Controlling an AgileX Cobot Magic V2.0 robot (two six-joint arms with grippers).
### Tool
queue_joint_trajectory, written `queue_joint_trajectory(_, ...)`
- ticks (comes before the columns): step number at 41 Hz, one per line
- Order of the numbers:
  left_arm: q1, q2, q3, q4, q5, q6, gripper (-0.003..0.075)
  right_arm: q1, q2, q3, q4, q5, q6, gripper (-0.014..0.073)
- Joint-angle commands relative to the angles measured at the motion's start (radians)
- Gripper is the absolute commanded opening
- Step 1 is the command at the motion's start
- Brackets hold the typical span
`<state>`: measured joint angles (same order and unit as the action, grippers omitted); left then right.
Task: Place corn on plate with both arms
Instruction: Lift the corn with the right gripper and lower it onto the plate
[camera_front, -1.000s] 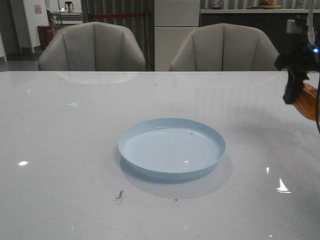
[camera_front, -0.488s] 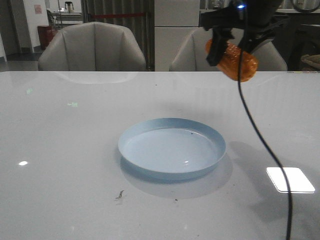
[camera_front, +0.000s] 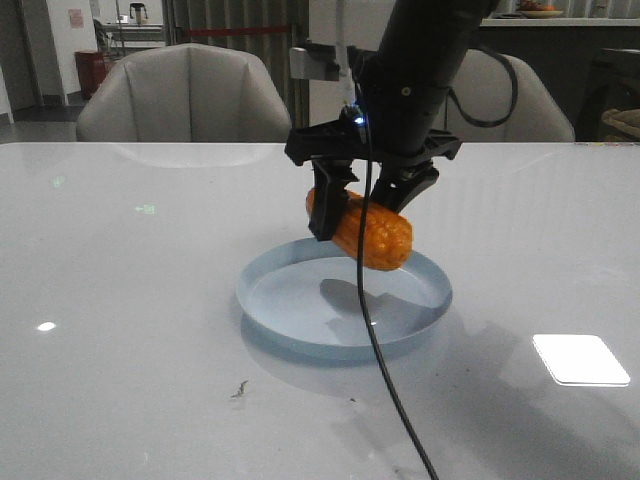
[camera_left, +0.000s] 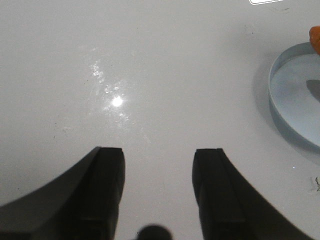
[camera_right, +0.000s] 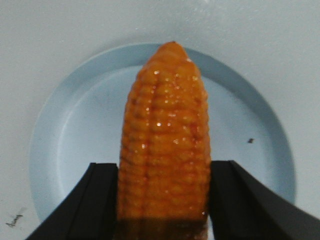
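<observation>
Glossy white tabletop (camera_front: 130, 330) is filling most of the front view, and over it the biggest change is playing out: 1.0 s ago the right arm was sitting at the far right edge of the table with the corn barely showing, 0.5 s ago it was carrying the cob high beyond the plate, and now it is hanging right above the dish. That swing is bringing the carry to its end, so I judge the task is nearly done, with only the lowering and the release left.

The plate (camera_front: 262, 300), pale blue and shallow, is lying at the middle of the table in the same spot as in both earlier pictures. It is holding nothing yet except the cob's shadow on its floor.

The right gripper (camera_front: 365, 205) is pinching the corn (camera_front: 368, 232), 1 black finger on each flank. In the right wrist view the corn (camera_right: 165, 145) is sticking out past the fingertips, its rounded tip reaching toward the plate's (camera_right: 70, 145) far rim. The cob is tilted, one end lower, and is hanging clear above the plate, not touching it.

The left gripper (camera_left: 159, 165) is hovering over bare table beside the plate (camera_left: 280, 112), its 2 fingers spread apart and holding nothing.
</observation>
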<state>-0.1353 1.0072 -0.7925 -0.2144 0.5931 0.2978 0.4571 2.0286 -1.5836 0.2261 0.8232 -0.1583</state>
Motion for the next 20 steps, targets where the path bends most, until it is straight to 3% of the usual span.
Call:
queue_joint_trajectory(1,0.001,-0.019,-0.026,-0.015,-0.071,-0.002,0.0388,0.000,-0.031,-0.034,0.065,-0.018,-0.010,0.0276)
queue_joint_trajectory(15,0.001,-0.019,-0.026,-0.015,-0.071,-0.002,0.0388,0.000,0.033,-0.034,0.063,-0.012,-0.010,0.0286)
queue_joint_trajectory(20,0.001,-0.019,-0.026,-0.015,-0.067,-0.002,0.0388,0.000,0.042,-0.034,0.063,-0.011,-0.010,0.0379)
